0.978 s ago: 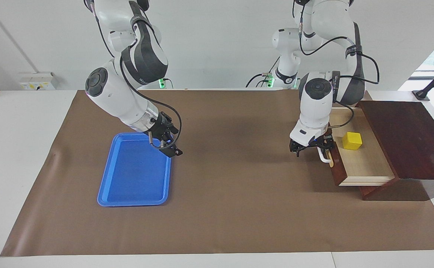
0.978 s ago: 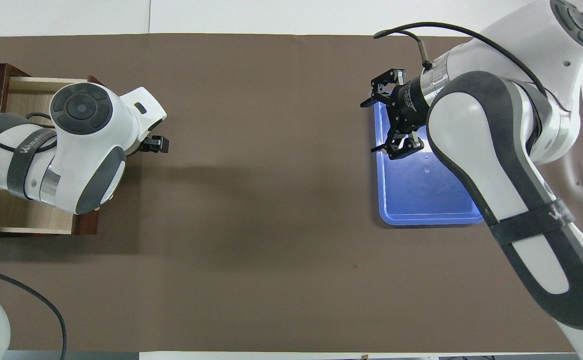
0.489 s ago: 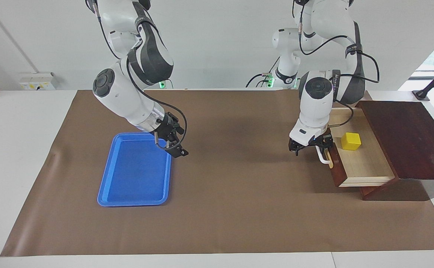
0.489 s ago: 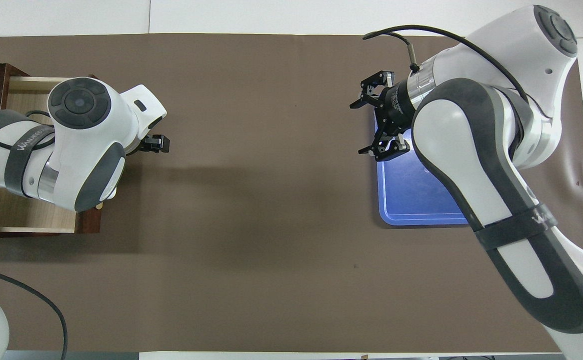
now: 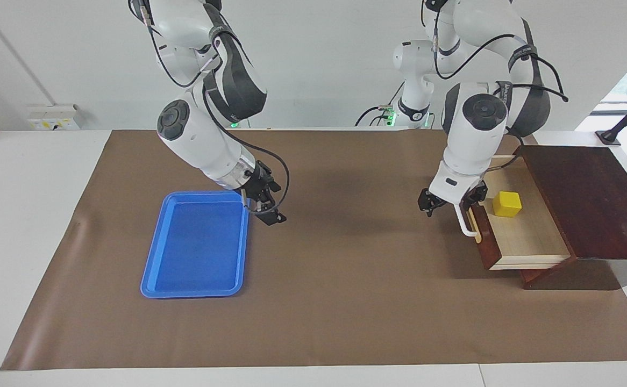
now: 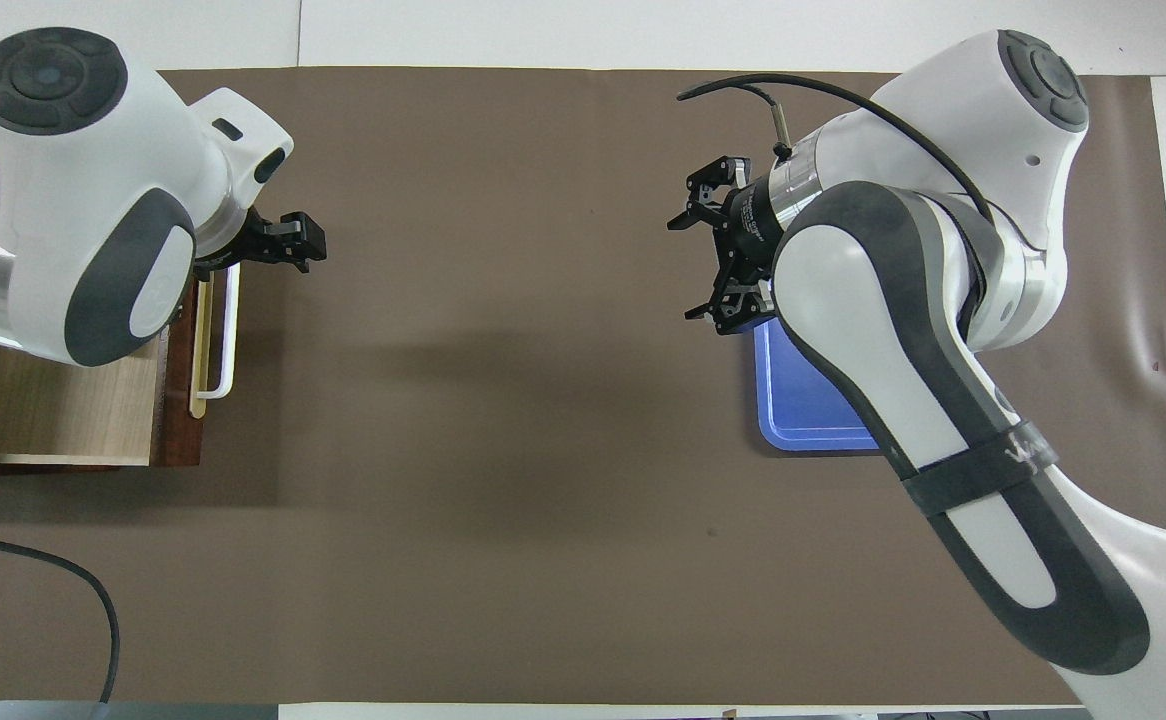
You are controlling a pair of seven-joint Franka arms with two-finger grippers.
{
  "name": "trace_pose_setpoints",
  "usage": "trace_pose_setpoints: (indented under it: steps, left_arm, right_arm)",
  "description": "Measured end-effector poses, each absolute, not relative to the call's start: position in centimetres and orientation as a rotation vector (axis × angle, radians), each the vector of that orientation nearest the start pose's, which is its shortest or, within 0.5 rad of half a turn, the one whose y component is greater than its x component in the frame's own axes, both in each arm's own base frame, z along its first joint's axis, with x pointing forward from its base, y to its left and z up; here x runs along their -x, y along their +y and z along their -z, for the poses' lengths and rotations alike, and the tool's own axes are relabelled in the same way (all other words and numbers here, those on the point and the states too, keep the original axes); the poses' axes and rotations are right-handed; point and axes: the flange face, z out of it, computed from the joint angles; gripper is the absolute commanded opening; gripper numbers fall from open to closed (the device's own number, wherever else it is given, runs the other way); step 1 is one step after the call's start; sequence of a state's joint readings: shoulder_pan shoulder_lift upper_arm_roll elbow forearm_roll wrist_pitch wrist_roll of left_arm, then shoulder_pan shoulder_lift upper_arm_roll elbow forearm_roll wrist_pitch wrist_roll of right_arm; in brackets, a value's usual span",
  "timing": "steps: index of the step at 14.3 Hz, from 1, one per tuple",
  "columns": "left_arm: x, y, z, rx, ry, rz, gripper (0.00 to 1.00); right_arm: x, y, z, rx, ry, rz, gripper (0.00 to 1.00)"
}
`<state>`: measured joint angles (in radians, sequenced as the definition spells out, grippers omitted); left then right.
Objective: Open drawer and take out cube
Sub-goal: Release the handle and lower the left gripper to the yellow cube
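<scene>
While the drawer (image 5: pixel 523 236) stands pulled out at the left arm's end of the table, I see the yellow cube (image 5: pixel 507 204) lying on its light wood floor, in the part nearer the robots. My left gripper (image 5: pixel 449 200) hangs over the white bar handle (image 5: pixel 464 223) at the drawer's front, fingers spread and gripping nothing, just clear of the bar. The dark wooden cabinet top (image 5: pixel 588 199) covers the rest of the drawer. My right gripper (image 5: pixel 264 200) hangs over the brown mat (image 5: pixel 346 295) beside the blue tray (image 5: pixel 195 247), near the tray's corner farthest from the robots, fingers released and empty. From overhead, the left arm's wrist hides the cube; the drawer's front stands between cube and tray.
</scene>
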<state>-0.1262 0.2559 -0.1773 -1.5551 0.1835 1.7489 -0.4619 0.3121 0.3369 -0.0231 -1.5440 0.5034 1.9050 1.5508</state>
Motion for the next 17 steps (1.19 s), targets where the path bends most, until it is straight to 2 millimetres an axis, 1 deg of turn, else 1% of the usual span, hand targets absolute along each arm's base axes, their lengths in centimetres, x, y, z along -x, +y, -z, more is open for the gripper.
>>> trace_pose_setpoints:
  steps: [1, 2, 3, 6, 8, 9, 10, 12, 14, 17]
  left_arm:
    - [-61.5, -15.5, -50.9, 2.991, -0.297, -0.005, 1.0]
    - [-61.9, -14.2, -51.9, 2.992, -0.425, -0.008, 1.0]
    - [-62.4, -12.3, -52.6, 2.989, -0.577, -0.011, 1.0]
    - [-63.7, -5.6, -53.1, 2.874, -1.044, 0.006, 1.0]
    - [-64.0, -2.2, -53.3, 2.78, -1.255, 0.024, 1.0]
    - [-64.0, -1.0, -53.3, 2.743, -1.326, 0.028, 1.0]
    - [-64.0, -0.2, -53.3, 2.708, -1.391, 0.031, 1.0]
    - [-63.9, 0.4, -52.7, 2.646, -1.496, 0.026, 1.0]
    - [-63.7, 0.8, -51.3, 2.576, -1.598, 0.012, 1.0]
    - [-63.3, 3.2, -49.1, 2.511, -1.692, 0.025, 1.0]
  right_arm:
    - [-62.8, 22.5, -46.9, 2.116, 1.824, -0.511, 0.95]
    - [-62.8, 22.5, -46.9, 2.116, 1.824, -0.511, 0.95]
    - [-62.8, 22.5, -46.9, 2.116, 1.824, -0.511, 0.96]
    - [-62.8, 22.5, -46.9, 2.116, 1.824, -0.511, 0.96]
    - [-62.8, 22.5, -46.9, 2.116, 1.824, -0.511, 0.96]
    - [-62.8, 22.5, -46.9, 2.116, 1.824, -0.511, 0.96]
    - [-62.8, 22.5, -46.9, 2.116, 1.824, -0.511, 0.96]
    - [-62.8, 22.5, -46.9, 2.116, 1.824, -0.511, 0.96]
    - [-62.8, 22.5, -46.9, 2.116, 1.824, -0.511, 0.96]
    - [-62.8, 22.5, -46.8, 2.116, 1.825, -0.512, 0.96]
